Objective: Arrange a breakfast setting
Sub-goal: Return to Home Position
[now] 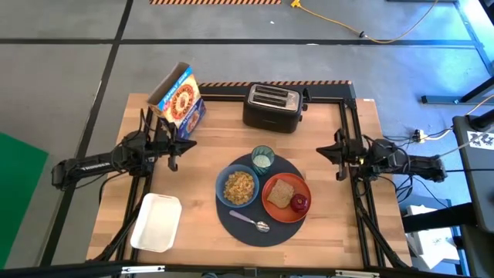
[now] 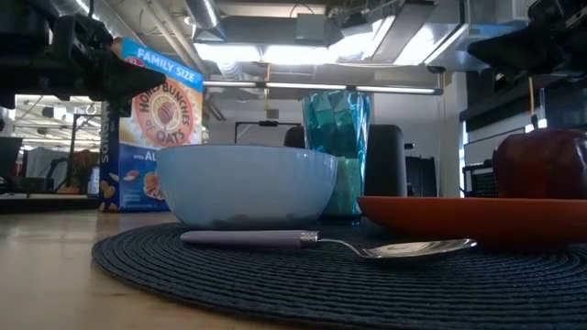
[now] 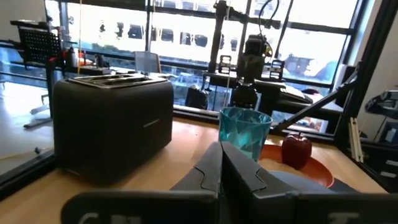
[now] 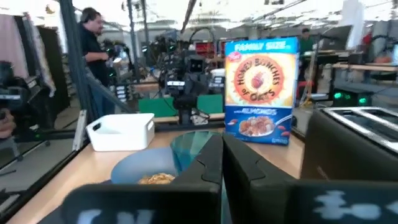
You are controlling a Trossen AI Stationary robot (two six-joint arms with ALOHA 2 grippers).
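The round dark mat [image 1: 258,202] lies on the wooden table. On it stand the blue bowl [image 1: 238,188] holding cereal, the orange-red plate [image 1: 286,198] with the toast slice [image 1: 281,192] and the red apple [image 1: 300,203], the greenish glass [image 1: 263,158] at the far edge and the metal spoon [image 1: 252,222] at the near edge. My left gripper [image 1: 173,163] is shut and empty at the table's left. My right gripper [image 1: 340,174] is shut and empty at the table's right. Both hang clear of the things.
A black toaster [image 1: 271,106] stands at the far edge, a cereal box [image 1: 179,99] at the far left. A white rectangular tub [image 1: 157,222] sits at the near left. A black frame [image 1: 353,100] runs along the far and right sides. A person [image 4: 93,43] stands beyond the table.
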